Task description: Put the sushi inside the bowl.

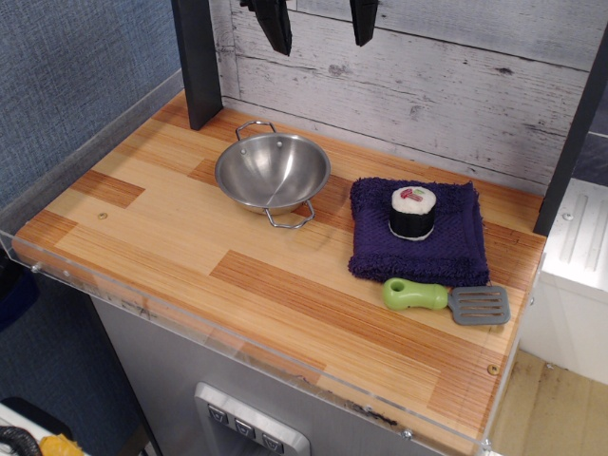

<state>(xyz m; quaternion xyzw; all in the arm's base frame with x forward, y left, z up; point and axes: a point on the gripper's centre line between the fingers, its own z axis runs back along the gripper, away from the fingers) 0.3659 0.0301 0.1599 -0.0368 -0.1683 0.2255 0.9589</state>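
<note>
The sushi [412, 212] stands upright on a folded purple cloth [418, 233] at the right of the wooden table. It is a short black roll with a white top and a red-green centre. The shiny steel bowl [272, 171] with two wire loop handles sits empty to the left of the cloth. My gripper [318, 21] hangs at the top edge of the view, high above the table behind the bowl. Its two black fingers [275, 24] stand wide apart and hold nothing.
A green-handled grey spatula [446, 300] lies in front of the cloth near the table's right front corner. A dark post [197, 62] stands at the back left. A clear plastic lip runs along the table's front and right edges. A grey plank wall is behind.
</note>
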